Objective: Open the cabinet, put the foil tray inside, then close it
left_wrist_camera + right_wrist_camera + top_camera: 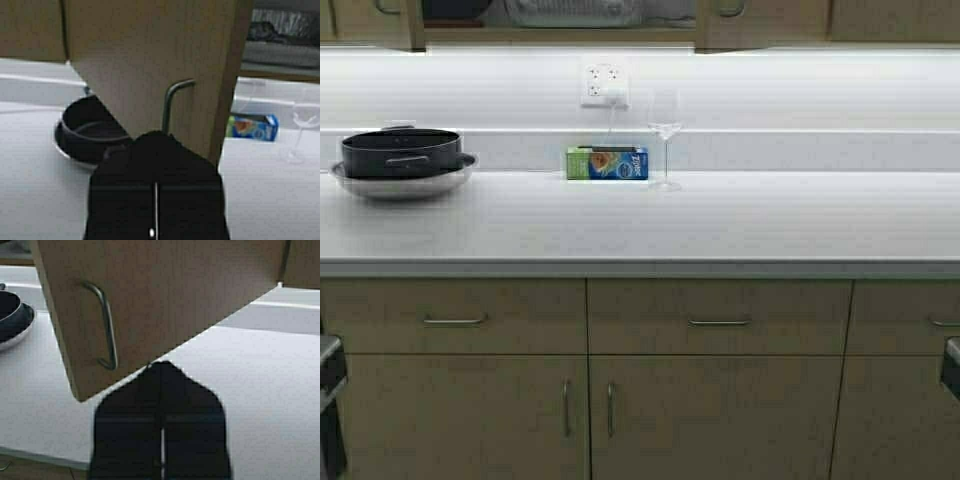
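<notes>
The cabinet (560, 25) hangs above the counter (640, 225) with both doors swung open; only their lower edges show at the top of the high view. The foil tray (575, 12) sits inside on the cabinet shelf, between the two doors. The left gripper (155, 145) is raised just in front of the left door, near its bar handle (170, 102), fingers pressed together on nothing. The right gripper (161, 371) is just below the right door's lower edge, beside its handle (106, 325), fingers likewise together and empty. On the counter stand a black pot in a steel bowl (405, 165) at far left, a Ziploc box (608, 163) and a wine glass (665, 135).
</notes>
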